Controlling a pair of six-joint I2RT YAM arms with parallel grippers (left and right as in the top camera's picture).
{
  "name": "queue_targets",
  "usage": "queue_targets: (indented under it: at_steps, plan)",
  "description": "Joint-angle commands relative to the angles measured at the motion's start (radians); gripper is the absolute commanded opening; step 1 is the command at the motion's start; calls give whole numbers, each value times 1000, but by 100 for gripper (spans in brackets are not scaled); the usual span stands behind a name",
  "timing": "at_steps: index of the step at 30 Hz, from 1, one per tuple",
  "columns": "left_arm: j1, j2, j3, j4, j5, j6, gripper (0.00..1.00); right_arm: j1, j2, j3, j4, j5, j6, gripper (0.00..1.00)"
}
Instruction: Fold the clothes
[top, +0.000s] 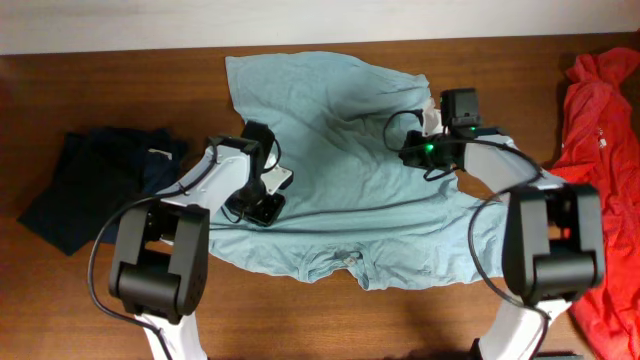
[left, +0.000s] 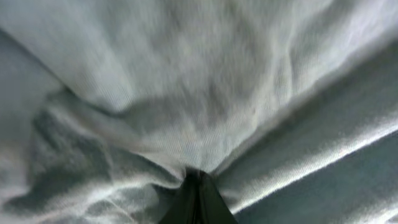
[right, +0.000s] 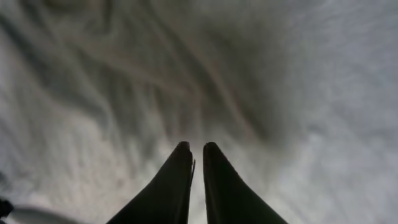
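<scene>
Shirt (top: 340, 150) lay spread at centre of table (top: 100, 90).
Left tool (left: 199, 177) was clamped on shirt cloth at its 8 o'clock; right tool (right: 198, 149), at 2 o'clock, narrowed to a slit, grip undetermined.

The crumpled red-orange garment (top: 597, 140) runs off the overhead view's right edge. At the right wrist, the pale grey-blue thin cotton T-shirt (left: 186, 81) blurs across the whole view; whether the right gripper (right: 196, 148), its dark fingers cropped below, pinches any cloth cannot be told.
</scene>
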Motion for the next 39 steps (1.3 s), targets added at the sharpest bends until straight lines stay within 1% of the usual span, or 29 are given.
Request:
queue_targets:
  at_steps: [1, 8, 11, 14, 16, 20, 24, 25, 26, 29, 31, 33, 39]
  plan:
    - [2, 43, -68, -10, -64, -86, 4, -5, 56, -3, 37, 50, 8, 12]
    - [5, 43, -71, -79, -146, -168, 4, -8, 101, -3, 50, 447, 35, 11]
    - [17, 43, -71, -93, -149, -168, 4, -10, 101, -2, 58, 604, 35, 11]
    - [36, 43, -71, -100, -150, -176, 4, -18, 101, -1, 48, 710, 61, 11]
    - [47, 43, -71, -107, -150, -183, 4, -25, 101, 0, 36, 729, 61, 11]
    - [65, 43, -71, -124, -150, -184, 2, -37, 100, 7, 3, 690, 85, 10]
    - [70, 32, -66, -126, -150, -183, 1, -36, 58, 54, -60, 433, -4, 12]
    - [70, 27, -61, -126, -150, -183, 1, -37, 32, 68, -64, 355, -29, 15]
    - [70, 13, -49, -132, -150, -183, 1, -37, -15, 87, -64, 234, -81, 17]
    - [70, -32, -20, -149, -164, -183, 1, -37, -105, 123, -64, 52, -142, 21]
    - [71, -90, 5, -152, -196, -209, 1, -37, -175, 145, -41, 41, -144, 21]
    - [79, -134, 19, -151, -207, -236, 1, -39, -194, 150, 0, 47, -143, 22]
    - [130, -220, 31, -161, -206, -254, 1, -37, -134, 150, 93, 110, -107, 22]
